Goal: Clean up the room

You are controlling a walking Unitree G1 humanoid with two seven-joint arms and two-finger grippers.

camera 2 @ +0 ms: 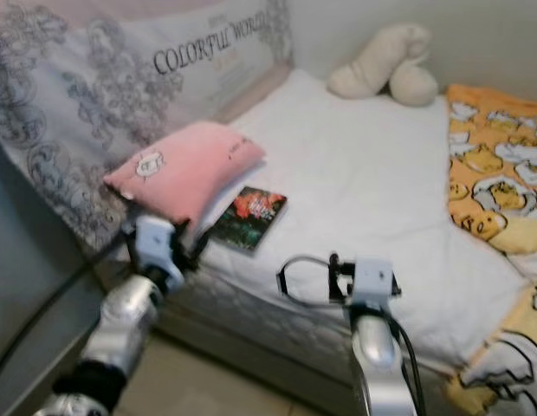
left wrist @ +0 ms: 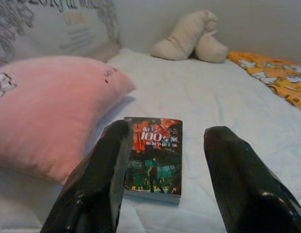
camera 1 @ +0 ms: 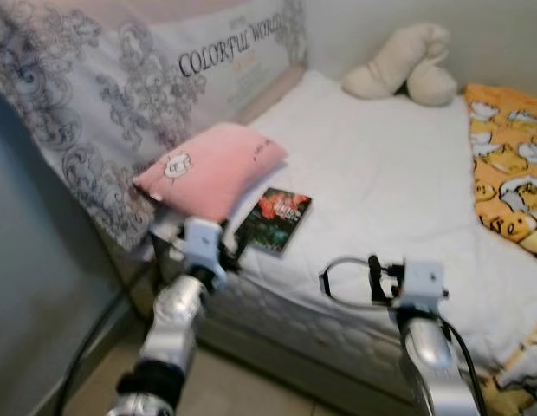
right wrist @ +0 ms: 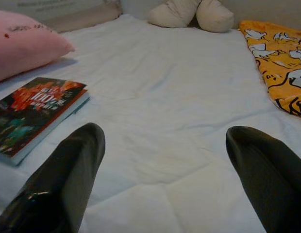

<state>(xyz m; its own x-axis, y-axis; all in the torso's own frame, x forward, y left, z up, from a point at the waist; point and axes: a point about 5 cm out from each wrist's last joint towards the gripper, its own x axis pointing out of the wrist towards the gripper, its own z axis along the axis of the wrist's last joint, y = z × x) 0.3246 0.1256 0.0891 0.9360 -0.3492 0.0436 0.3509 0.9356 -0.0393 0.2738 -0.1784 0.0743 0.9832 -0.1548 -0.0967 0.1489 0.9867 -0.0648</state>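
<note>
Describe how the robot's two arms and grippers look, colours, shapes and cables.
Both arms are shiny silver cylinders ending in white box-like wrist blocks. The left arm has a black band lower down. The right arm carries looping black cables. The left gripper and right gripper each have two thick, glossy black, rounded fingers.

The small dark paperback book with a red and green cover [left wrist: 154, 158] has a large, readable "100" on it. The orange cartoon-print blanket [camera 1: 511, 173] on the white bed [camera 1: 381, 182] runs past the picture's edge. The pink cushion [left wrist: 48, 111] is cut off in the left wrist view.
</note>
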